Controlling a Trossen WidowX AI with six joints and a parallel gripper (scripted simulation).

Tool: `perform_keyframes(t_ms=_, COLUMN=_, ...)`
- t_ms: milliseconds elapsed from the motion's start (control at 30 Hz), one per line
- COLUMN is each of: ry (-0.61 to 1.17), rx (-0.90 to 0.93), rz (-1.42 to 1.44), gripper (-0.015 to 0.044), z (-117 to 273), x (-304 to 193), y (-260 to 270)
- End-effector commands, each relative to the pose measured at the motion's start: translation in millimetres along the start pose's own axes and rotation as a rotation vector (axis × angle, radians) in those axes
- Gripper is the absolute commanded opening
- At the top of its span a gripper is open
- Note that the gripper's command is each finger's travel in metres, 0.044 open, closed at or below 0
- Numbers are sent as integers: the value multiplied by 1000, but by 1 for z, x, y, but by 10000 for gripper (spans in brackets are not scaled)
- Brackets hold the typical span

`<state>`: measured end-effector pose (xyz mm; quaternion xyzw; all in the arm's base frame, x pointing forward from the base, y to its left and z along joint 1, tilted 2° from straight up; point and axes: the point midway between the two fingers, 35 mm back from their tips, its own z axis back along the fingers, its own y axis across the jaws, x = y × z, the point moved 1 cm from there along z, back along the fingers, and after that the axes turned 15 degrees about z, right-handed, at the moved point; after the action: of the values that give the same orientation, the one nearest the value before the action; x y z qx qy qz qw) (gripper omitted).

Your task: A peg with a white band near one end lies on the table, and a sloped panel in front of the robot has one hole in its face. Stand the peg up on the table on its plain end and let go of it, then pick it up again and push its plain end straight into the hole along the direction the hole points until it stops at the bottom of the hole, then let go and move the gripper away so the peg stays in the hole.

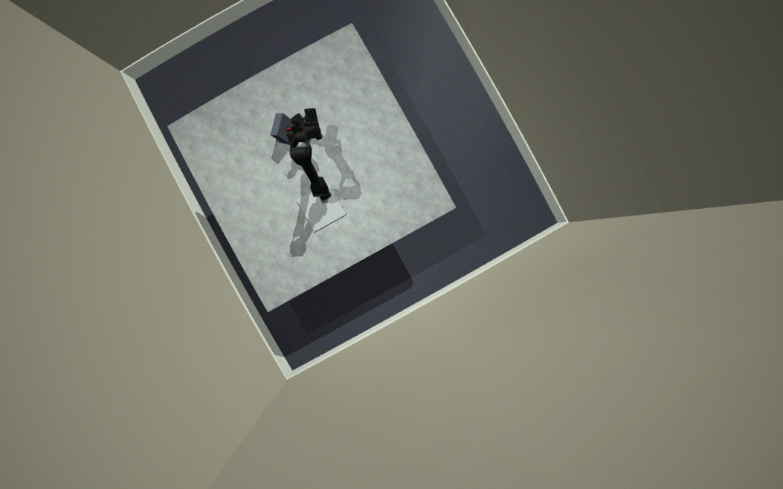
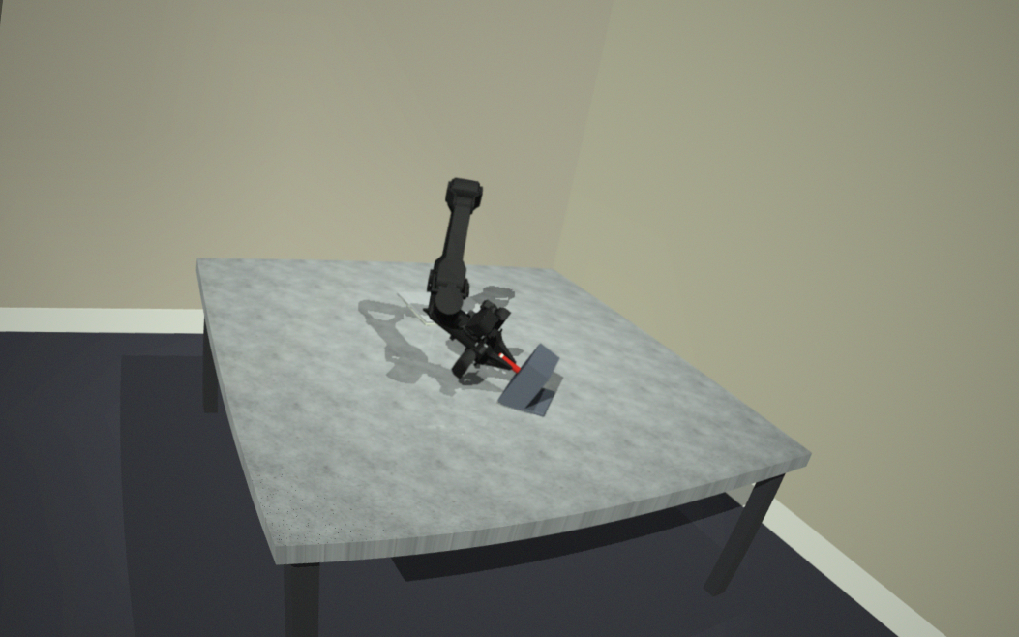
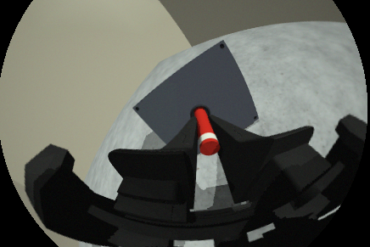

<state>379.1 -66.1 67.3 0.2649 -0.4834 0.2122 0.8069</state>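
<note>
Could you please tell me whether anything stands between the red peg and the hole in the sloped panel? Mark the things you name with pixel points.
Nothing visible does: the gripper (image 2: 515, 368) (image 3: 202, 119) grips the peg (image 2: 510, 363) (image 3: 204, 123), whose plain end already meets the hole in the panel (image 2: 530, 378) (image 3: 212, 79).
</note>
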Motion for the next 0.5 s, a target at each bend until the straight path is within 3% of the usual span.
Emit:
perform_keyframes(t_ms=0, ry=0, rx=0, rz=0, gripper=53, z=0, x=0, y=0)
perform_keyframes(t_ms=467, ry=2, rx=0, rz=0, gripper=420, z=2, x=0, y=0)
